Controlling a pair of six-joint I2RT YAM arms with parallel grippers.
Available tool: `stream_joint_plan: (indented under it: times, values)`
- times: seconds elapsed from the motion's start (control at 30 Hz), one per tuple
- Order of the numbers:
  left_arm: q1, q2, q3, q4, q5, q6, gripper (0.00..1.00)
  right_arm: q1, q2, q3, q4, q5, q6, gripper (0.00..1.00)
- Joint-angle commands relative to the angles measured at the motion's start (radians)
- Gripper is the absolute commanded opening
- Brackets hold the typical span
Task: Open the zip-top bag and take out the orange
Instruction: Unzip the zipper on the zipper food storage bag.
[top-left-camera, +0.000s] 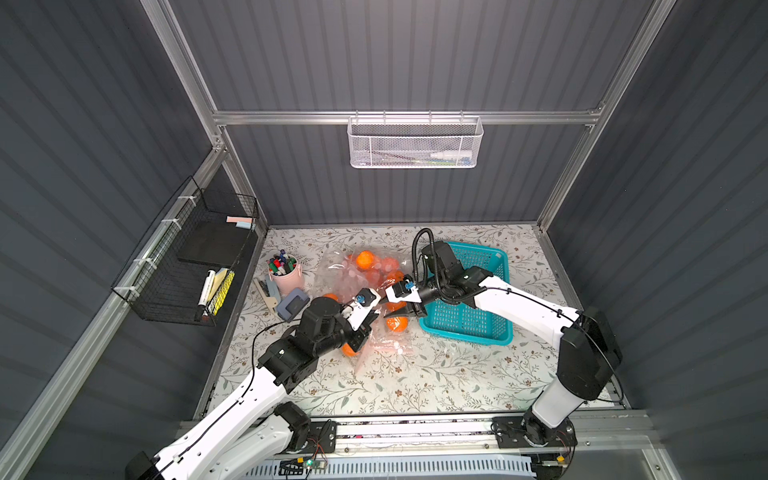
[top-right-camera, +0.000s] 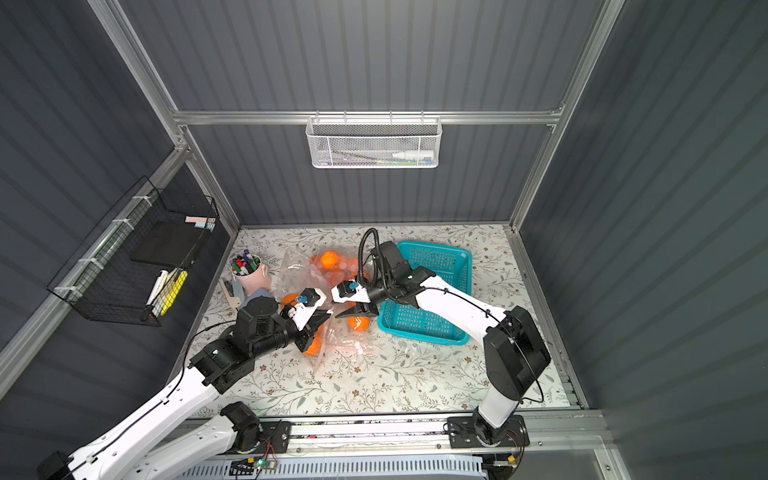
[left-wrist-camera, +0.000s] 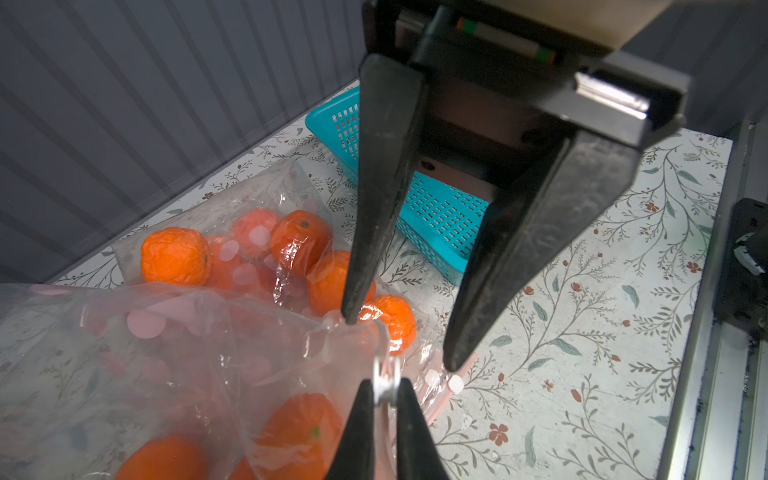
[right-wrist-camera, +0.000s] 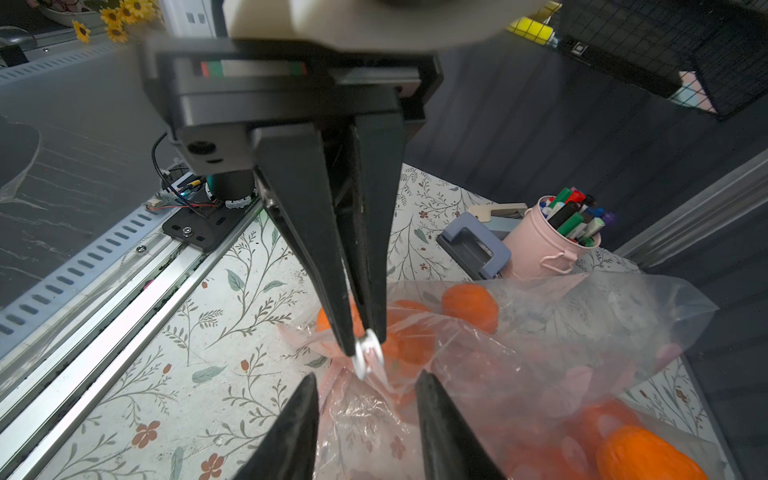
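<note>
- The left gripper (left-wrist-camera: 385, 388) is closed tight, its 2 fingers pinched on the small white slider (right-wrist-camera: 366, 352) at the zip edge of the bag.
- The right gripper (right-wrist-camera: 365, 376) is held with its jaws partly apart, set astride the same edge just beside the slider. Film lies between the fingers, but no grip on it can be made out. 1 of its fingertips (left-wrist-camera: 353, 307) is seen touching the rim of the film.
- The zip-top bag (top-left-camera: 332, 272) is made of clear, crinkled plastic printed with pale pink dots, with a pink strip along the zip edge. The film is drawn up to the slider, and the rest is slumped on the table.
- Whether the mouth of the bag is parted cannot be told.
- Several oranges (left-wrist-camera: 301, 241) are enclosed in the bag. They are bright and round with wrinkled skin, some are tinted pink by the dots, and a green stem mark is shown on at least 1.
- The bag is placed near the middle of the floral table cover (top-left-camera: 415, 386), between the pink pen pot (top-left-camera: 286, 278) and the teal basket (top-left-camera: 465, 322).
- A grey-blue hole punch (top-left-camera: 293, 305) is set just beside the pot.
</note>
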Motion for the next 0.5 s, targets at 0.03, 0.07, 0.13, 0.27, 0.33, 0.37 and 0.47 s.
stream_joint_plan:
  times: [0.03, 0.07, 0.13, 0.27, 0.33, 0.37, 0.47]
  values:
    - [-0.002, -0.003, 0.012, 0.006, 0.029, 0.015, 0.09, 0.005, 0.023, 0.043, -0.027, -0.026, -0.038, 0.42]
    - [-0.003, -0.004, 0.013, 0.006, 0.03, 0.016, 0.09, 0.004, 0.024, 0.046, -0.03, -0.024, -0.039, 0.41]
    - [-0.003, -0.003, 0.013, 0.005, 0.028, 0.015, 0.09, 0.005, 0.028, 0.048, -0.031, -0.024, -0.044, 0.4]
    - [-0.003, -0.003, 0.012, 0.005, 0.03, 0.012, 0.09, 0.005, 0.038, 0.057, -0.04, -0.034, -0.045, 0.38]
    - [-0.003, -0.003, 0.014, 0.003, 0.028, 0.013, 0.09, 0.006, 0.044, 0.067, -0.064, -0.05, -0.055, 0.34]
    - [-0.002, -0.004, 0.014, 0.005, 0.028, 0.013, 0.09, 0.007, 0.047, 0.069, -0.069, -0.054, -0.055, 0.31]
    - [-0.003, -0.005, 0.012, 0.006, 0.027, 0.013, 0.09, 0.008, 0.056, 0.08, -0.1, -0.054, -0.072, 0.18]
